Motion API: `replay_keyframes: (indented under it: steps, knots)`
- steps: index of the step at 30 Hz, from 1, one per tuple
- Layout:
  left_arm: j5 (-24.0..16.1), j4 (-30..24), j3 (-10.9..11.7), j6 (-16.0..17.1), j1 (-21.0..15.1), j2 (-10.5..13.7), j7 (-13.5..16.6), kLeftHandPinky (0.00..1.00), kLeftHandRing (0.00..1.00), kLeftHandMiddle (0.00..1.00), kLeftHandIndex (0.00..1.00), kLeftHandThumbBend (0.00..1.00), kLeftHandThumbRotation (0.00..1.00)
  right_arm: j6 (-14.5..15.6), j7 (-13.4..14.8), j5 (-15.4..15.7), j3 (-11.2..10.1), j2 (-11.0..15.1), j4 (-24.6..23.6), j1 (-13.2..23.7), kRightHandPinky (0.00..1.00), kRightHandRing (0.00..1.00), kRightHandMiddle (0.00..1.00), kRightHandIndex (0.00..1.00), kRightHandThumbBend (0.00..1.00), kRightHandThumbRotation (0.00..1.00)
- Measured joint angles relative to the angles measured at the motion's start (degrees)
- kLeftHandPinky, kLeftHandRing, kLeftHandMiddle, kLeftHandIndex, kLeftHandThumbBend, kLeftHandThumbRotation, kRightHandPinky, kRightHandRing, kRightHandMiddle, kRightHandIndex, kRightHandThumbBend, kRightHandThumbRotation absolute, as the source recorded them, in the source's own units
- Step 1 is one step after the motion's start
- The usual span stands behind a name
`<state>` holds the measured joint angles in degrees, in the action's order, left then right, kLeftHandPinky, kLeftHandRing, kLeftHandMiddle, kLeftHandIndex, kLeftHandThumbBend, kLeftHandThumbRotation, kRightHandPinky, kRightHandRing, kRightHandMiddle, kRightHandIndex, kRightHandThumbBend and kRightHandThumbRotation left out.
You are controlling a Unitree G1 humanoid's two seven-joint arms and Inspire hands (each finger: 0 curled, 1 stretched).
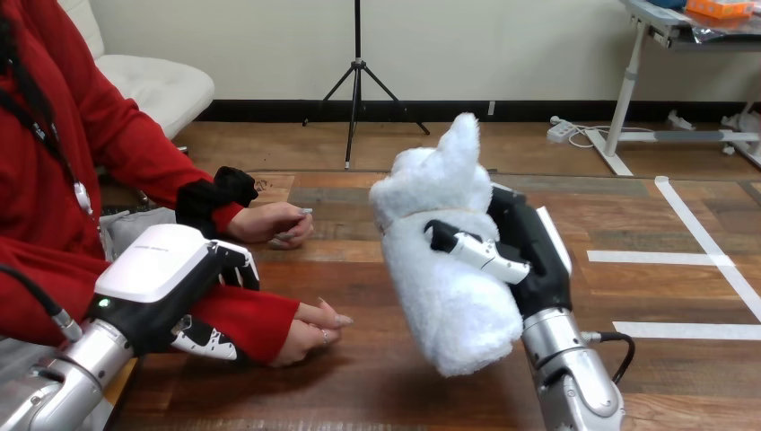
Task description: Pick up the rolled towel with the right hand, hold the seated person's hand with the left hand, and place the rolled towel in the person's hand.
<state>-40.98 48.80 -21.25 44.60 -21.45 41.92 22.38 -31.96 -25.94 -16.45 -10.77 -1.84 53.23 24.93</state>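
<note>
While the right hand (537,256) clamps the rolled towel (444,287), the left hand (170,287) curls round the person's forearm (256,319).

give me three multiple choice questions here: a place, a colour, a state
1. Where is the rolled towel? a) lying loose on the table b) in the right hand c) in the person's palm
2. What colour is the towel? a) blue b) white c) green
3. How is the right hand? a) open b) curled, empty c) shut on the towel
Answers: 1 b, the right hand grips it upright; 2 b, its pile is white all over; 3 c, the hand is curled round the roll.
</note>
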Motion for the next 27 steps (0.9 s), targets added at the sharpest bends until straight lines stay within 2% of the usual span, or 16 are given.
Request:
replay_keyframes:
  steps: [11, 27]
  knots:
    - [0.0, -3.05, 0.9, -0.36, 1.03, -0.04, -0.93, 0.39, 0.4, 0.45, 0.46, 0.83, 0.02, -2.51, 0.7, 1.67, -0.73, 0.01, 5.77, 1.79, 0.04, 0.1, 0.19, 0.23, 0.56, 0.0]
    - [0.21, -3.99, 1.84, -0.29, 1.14, -0.35, -1.8, 0.4, 0.41, 0.45, 0.47, 0.85, 0.04, -4.11, -1.49, 1.01, -1.74, 0.1, 7.23, 2.4, 0.04, 0.1, 0.19, 0.24, 0.57, 0.0]
